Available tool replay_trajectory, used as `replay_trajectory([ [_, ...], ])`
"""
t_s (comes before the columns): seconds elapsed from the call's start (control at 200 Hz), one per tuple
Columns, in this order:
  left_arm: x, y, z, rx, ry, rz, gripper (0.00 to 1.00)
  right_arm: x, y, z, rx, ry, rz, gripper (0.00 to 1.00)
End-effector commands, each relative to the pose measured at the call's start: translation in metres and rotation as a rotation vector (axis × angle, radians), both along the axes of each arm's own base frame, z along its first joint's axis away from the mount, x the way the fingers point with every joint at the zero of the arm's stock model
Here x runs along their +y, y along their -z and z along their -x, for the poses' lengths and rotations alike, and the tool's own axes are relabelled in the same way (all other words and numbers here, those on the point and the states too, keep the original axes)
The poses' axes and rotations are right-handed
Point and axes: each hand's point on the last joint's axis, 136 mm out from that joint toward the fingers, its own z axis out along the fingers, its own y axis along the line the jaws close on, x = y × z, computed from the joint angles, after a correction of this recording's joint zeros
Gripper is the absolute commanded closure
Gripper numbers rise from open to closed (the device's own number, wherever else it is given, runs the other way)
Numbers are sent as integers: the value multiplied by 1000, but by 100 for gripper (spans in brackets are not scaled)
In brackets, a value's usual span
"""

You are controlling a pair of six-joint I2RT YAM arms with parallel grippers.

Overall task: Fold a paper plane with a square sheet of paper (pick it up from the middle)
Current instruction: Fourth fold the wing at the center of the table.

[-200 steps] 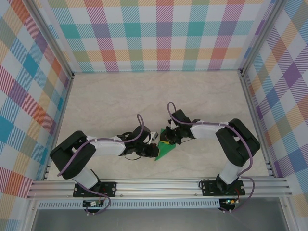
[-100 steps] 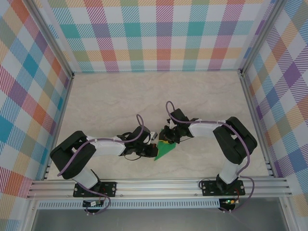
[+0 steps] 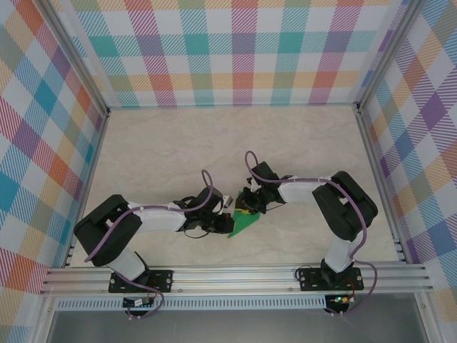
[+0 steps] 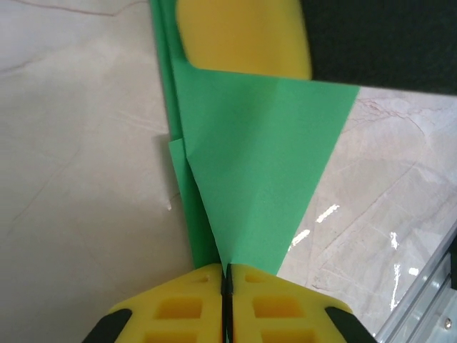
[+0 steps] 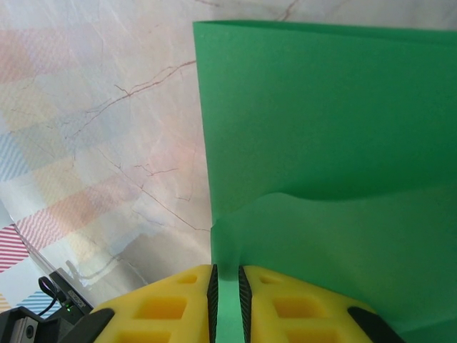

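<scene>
Folding stands partway: left gripper (image 4: 226, 271) clamps the creased, pointed sheet of paper (image 4: 264, 157), right gripper is part open on it; wing folds apparently remain.

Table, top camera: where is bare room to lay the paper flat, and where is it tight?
Free: the table's far half up to the back wall; also the strip outside the right arm. Crowded: near centre, where left gripper and right gripper are at the folded green paper.

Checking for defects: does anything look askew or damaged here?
The folded bright green paper sheet looks slightly uneven: its under-layers stick out left of the top fold, and one layer's edge bows wavily. No tears visible.
</scene>
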Motion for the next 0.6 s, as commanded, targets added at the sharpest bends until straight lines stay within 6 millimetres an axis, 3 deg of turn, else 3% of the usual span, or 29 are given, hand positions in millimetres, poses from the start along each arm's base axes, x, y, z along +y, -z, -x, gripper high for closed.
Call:
replay_trajectory([
  [0.0,15,-3,-3,4,-55,-42,87,-17,28,15,43,-21,93,81],
  [0.14,16,-5,-2,3,-57,-38,85,-20,32,19,47,-24,96,82],
  [0.595,15,2,17,66,0,-7,97,-22,35,23,50,-24,89,82],
])
